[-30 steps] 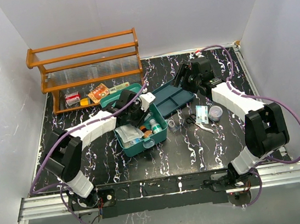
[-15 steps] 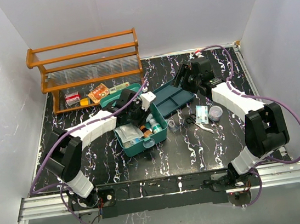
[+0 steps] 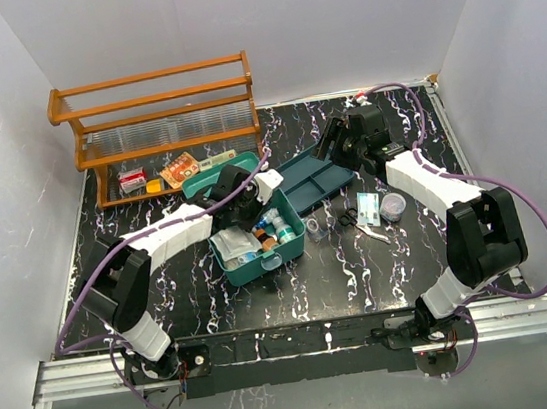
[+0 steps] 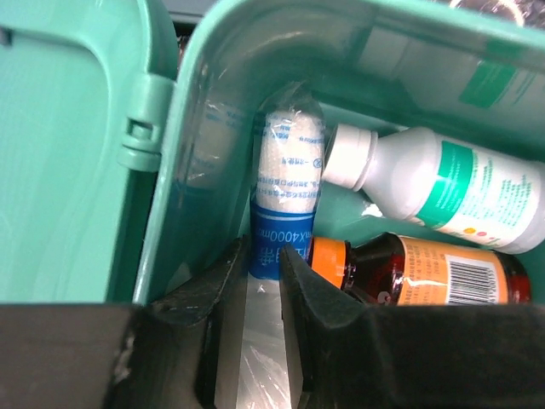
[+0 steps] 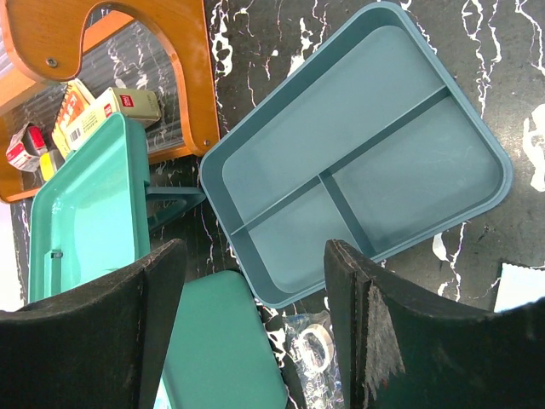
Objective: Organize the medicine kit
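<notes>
One teal-green medicine kit [image 3: 247,271] sat open, lid [image 4: 68,153] back, bottles [image 4: 443,183] inside; left fingers [image 4: 324,315] straddled a bandage roll [image 4: 289,162], grip unclear; right fingers [image 5: 375,341] gaped empty.

Table: a black, white-veined top [image 3: 195,295].
Back left: a wooden rack [image 3: 155,109] is stood, small boxes [image 3: 179,169] beneath.
Centre: the medicine kit [image 3: 267,266] is set.
Right: a tray [image 3: 316,181], scissors [image 3: 348,219] and a packet [image 3: 367,201] are laid.

Overhead view: bright, even, diffuse light from above; white walls washed pale; soft shadow under wooden rack [image 3: 146,76]. Left wrist view: near fingers [image 4: 324,298] dark, blurred; glare on clear wrapper [image 4: 260,332]. Right wrist view: mid-frame sharp, fingers [image 5: 383,341] soft, tabletop [image 5: 519,68] veins crisp.
</notes>
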`<action>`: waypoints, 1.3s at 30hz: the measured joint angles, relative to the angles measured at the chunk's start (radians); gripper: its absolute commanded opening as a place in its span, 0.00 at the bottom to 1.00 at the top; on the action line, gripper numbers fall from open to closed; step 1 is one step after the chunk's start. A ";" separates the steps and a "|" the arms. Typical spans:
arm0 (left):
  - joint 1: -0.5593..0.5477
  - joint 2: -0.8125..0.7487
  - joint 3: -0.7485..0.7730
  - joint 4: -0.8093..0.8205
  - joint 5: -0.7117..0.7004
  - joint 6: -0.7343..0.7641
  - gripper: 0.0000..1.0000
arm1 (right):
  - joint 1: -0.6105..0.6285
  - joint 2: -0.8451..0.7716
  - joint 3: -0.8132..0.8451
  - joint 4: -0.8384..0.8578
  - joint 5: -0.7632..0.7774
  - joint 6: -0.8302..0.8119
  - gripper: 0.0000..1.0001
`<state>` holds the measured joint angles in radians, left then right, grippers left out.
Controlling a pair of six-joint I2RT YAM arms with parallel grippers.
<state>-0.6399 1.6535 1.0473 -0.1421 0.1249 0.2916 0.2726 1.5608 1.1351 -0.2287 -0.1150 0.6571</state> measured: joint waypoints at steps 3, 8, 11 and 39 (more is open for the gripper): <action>-0.008 0.000 -0.017 0.004 -0.025 0.018 0.22 | 0.000 0.000 0.000 0.000 0.000 0.000 0.63; -0.023 0.000 -0.023 0.010 -0.053 0.039 0.25 | 0.000 0.000 0.000 0.000 0.000 0.001 0.63; -0.025 -0.003 -0.023 0.008 -0.061 0.046 0.28 | 0.000 0.000 0.000 0.000 -0.001 0.002 0.63; -0.020 -0.352 0.064 0.011 -0.351 -0.327 0.68 | -0.014 -0.123 -0.040 -0.236 0.237 -0.001 0.60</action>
<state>-0.6601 1.3018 1.1110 -0.1314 -0.2260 -0.0353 0.2588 1.4376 1.0954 -0.4644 0.1219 0.6563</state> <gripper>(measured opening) 0.647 0.607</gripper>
